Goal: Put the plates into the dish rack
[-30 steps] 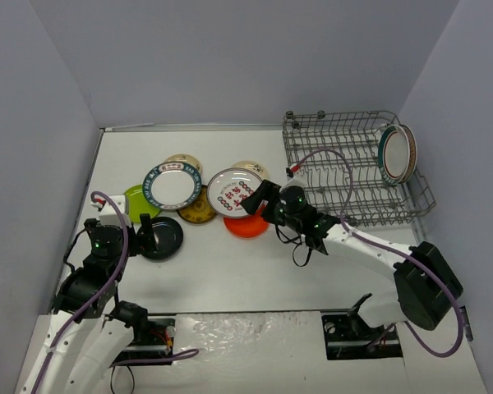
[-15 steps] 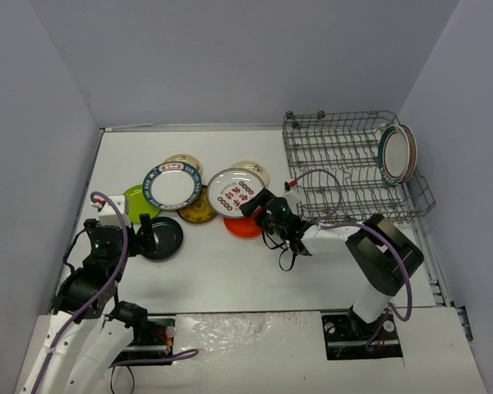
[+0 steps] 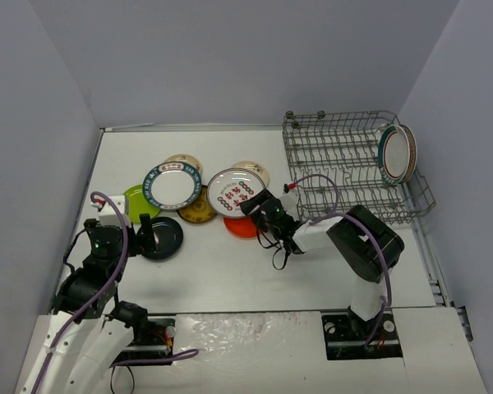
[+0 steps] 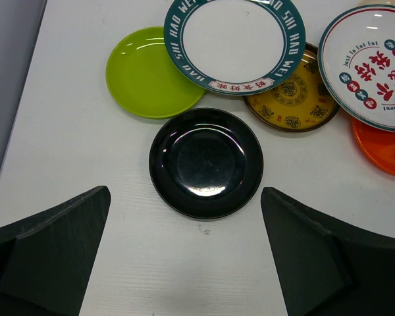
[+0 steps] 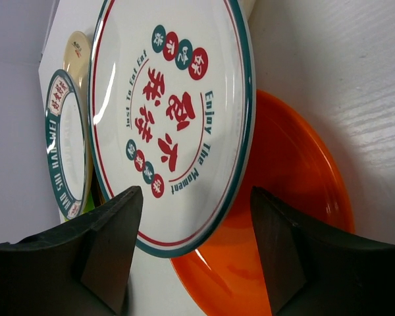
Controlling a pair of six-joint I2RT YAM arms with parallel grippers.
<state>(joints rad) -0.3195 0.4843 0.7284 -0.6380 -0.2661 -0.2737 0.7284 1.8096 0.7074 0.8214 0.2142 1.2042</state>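
Black plate (image 4: 206,162): one, fully visible, flat on the table (image 3: 230,271) just ahead of the left gripper (image 4: 184,192), whose jaws are spread wide and hold nothing.
Right gripper (image 5: 194,210): jaws apart, straddling the near rim of the red-lettered plate (image 5: 168,112); contact cannot be made out.
Orange plate (image 5: 296,197): one, largely covered by the red-lettered plate lying on it.
Brown plate (image 4: 291,99): one, half hidden beneath the green-rimmed plate (image 4: 234,39) and the red-lettered plate.
Lime-green plate (image 4: 145,79): one, edge tucked under the green-rimmed plate.
Cream plates (image 3: 183,161): two, only slivers showing behind the larger plates.
Table total: eight plates, all left of the rack.
Dish rack (image 3: 337,156): one, grey wire, far right; upright plates (image 3: 397,153) overlap at its right end, at least two.
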